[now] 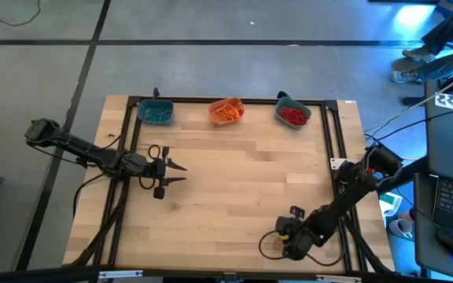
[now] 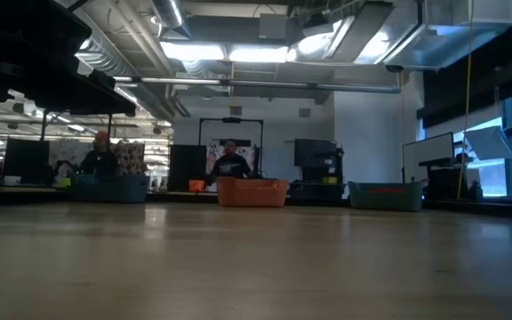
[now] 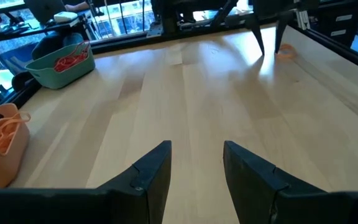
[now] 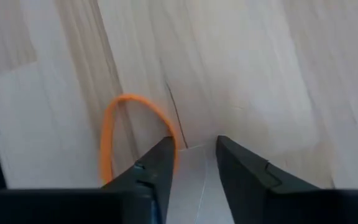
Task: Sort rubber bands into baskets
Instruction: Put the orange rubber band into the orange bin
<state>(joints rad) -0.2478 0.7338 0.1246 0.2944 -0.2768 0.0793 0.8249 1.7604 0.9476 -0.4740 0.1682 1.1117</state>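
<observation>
Right gripper [image 4: 188, 163] sits low at the near edge of the table [image 1: 234, 173], right of centre, fingers parted with a narrow gap and one strand of a rubber band between them. An orange rubber band [image 4: 124, 134] lies flat on the wood around one fingertip, one side outside the jaws and the other in the gap; its loop is stretched long, running roughly along the fingers' own direction, with part of it hidden behind that finger. A grasp could catch the strand already between the fingers. Right arm is plainly the nearer one. Left gripper [image 1: 175, 174] hangs over the left-middle of the table, well apart from the band, fingers spread and empty, pointing toward the centre. At the far edge stand three baskets in a row: a blue basket [image 1: 156, 113] on the left, an orange basket [image 1: 226, 111] holding orange bands in the middle, a teal basket [image 1: 292, 115] holding red bands on the right. The orange basket looks like the match, well apart from the band.
</observation>
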